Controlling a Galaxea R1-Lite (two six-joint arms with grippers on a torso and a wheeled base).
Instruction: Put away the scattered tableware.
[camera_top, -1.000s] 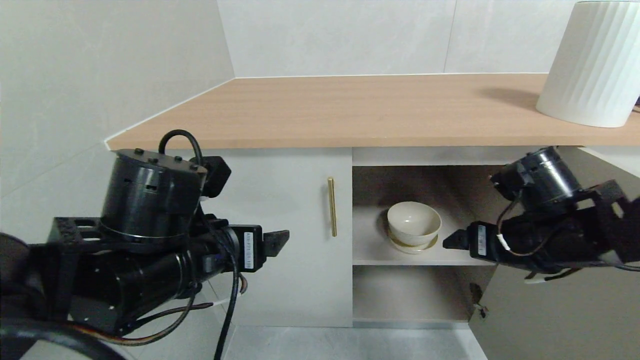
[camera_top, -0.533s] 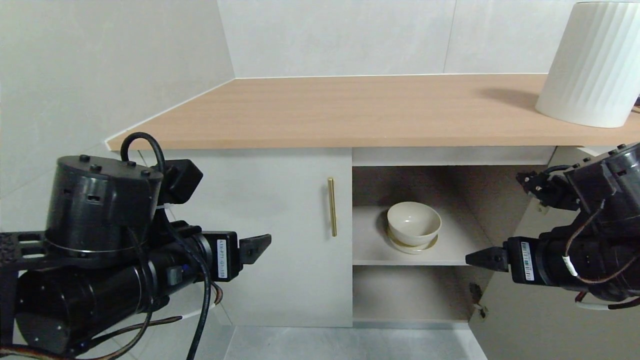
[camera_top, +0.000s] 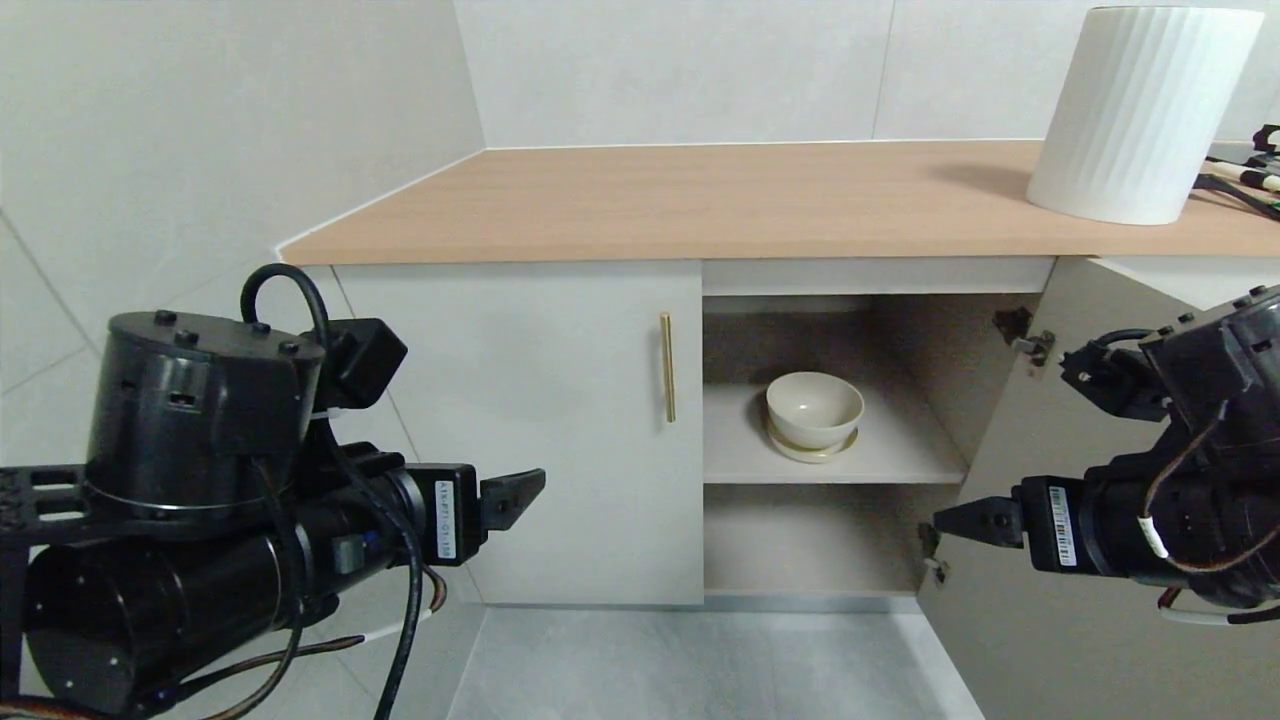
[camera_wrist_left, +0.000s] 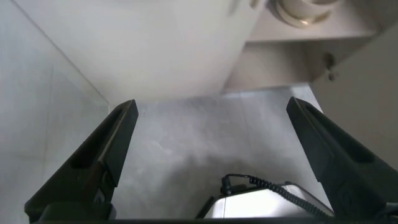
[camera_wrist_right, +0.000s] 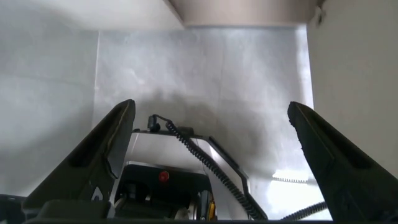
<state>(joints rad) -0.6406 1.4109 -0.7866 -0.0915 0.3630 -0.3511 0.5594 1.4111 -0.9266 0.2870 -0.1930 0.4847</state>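
Wooden countertop (camera_top: 650, 200) runs along the tiled walls, with a white ribbed cylinder (camera_top: 1140, 110) standing near its right end. Below it the left cabinet door (camera_top: 540, 400) is closed, its brass handle (camera_top: 666, 366) upright, and the right door (camera_top: 1020, 440) stands swung open. On the upper shelf (camera_top: 900, 455) I see a cream bowl (camera_top: 814, 408) sitting on a saucer (camera_top: 812, 450), toward the shelf's left side. My left gripper (camera_top: 515, 497) hangs before the closed door, fingers spread wide, holding nothing. My right gripper (camera_top: 960, 520) hovers by the open door, level with the lower compartment, likewise released.
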